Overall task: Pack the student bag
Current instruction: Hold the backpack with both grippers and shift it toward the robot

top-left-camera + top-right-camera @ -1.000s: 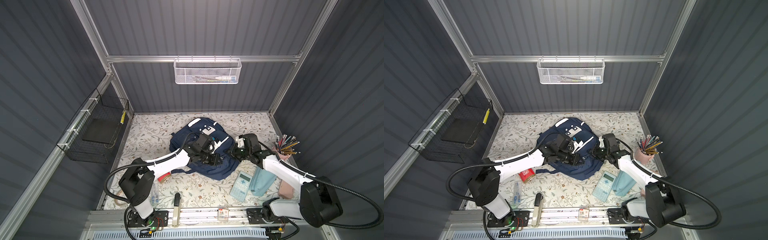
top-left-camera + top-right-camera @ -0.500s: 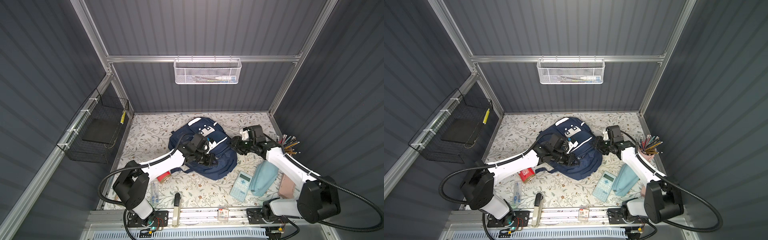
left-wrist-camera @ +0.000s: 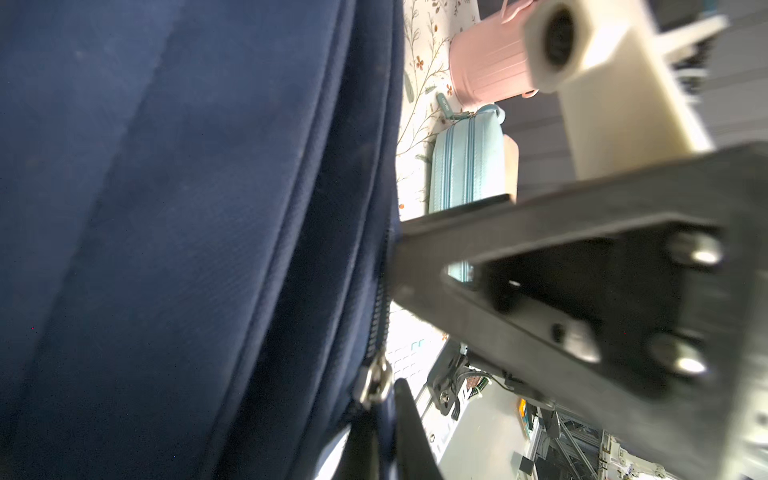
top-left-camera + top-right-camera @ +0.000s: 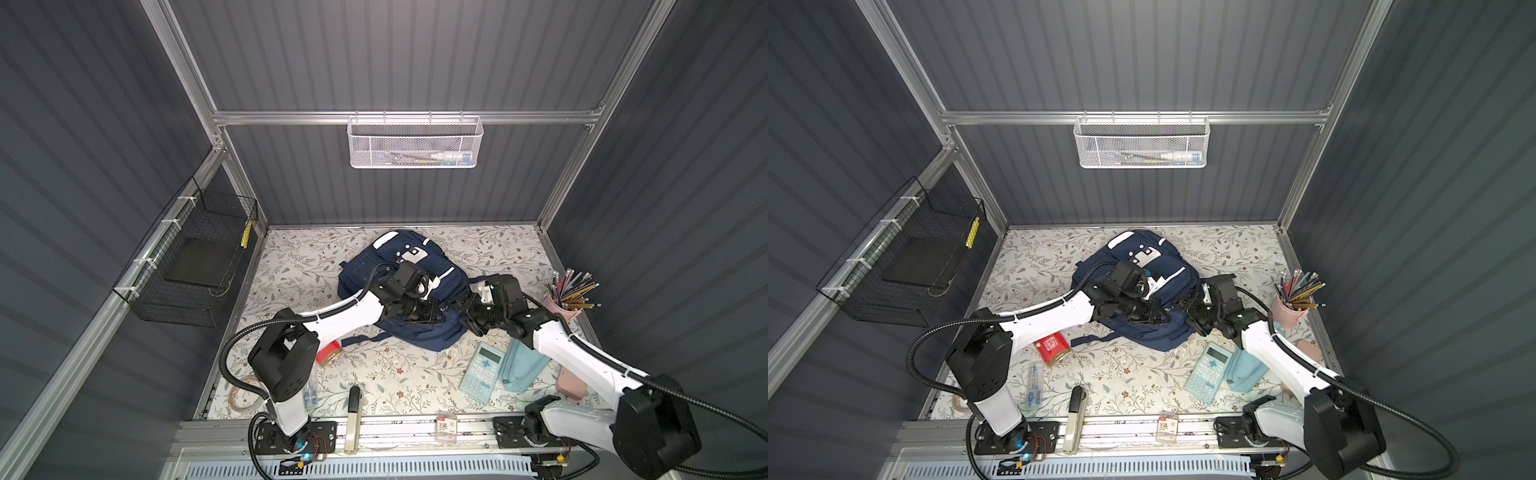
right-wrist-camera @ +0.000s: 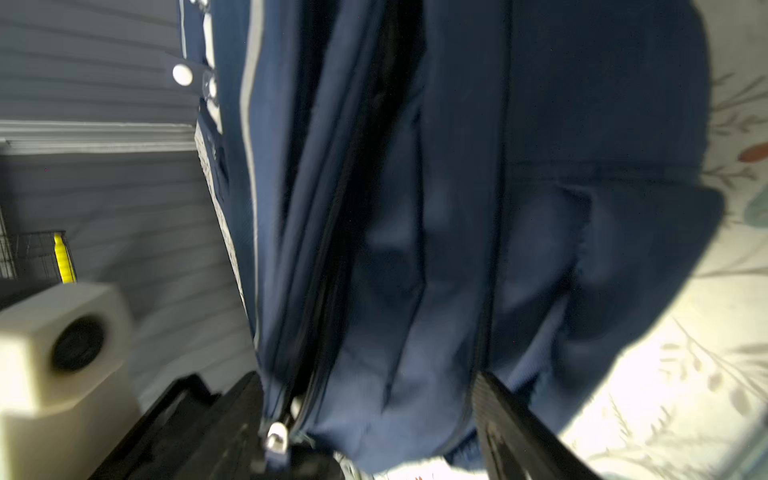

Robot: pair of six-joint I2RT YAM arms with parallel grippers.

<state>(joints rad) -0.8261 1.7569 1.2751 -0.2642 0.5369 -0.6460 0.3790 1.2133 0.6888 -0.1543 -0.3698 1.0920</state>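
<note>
Pale blue nearest me: a calculator (image 4: 482, 372) lies flat on the floral counter (image 4: 299, 266), with a zipped pouch (image 4: 521, 368) of the same shade just beside it. Over to the left there's a stapler (image 4: 353, 411) at the front edge and a red tin (image 4: 1052, 347) tipped on its side beside the left arm.

Now the middle, where it's all happening! The student bag (image 4: 361, 274) lies slumped in the centre of the counter, white stripes and dotted patch facing up, and both arms meet at its near right corner. The left gripper (image 4: 432, 316) is clamped tight on the bag's edge, right by the silver zip pull (image 3: 374, 380). The right gripper (image 4: 465, 313) comes in from the other side, jaws spread wide, a fold of navy fabric sitting between its fingers (image 5: 511, 419) and nothing pinched.

Off to the right, near the wall, a pink cup (image 4: 561, 305) bristles with pencils (image 4: 575, 286).

Further back, a black wire basket (image 4: 195, 257) hangs on the left wall, and a white mesh basket (image 4: 415, 143) hangs high on the rear rail.
</note>
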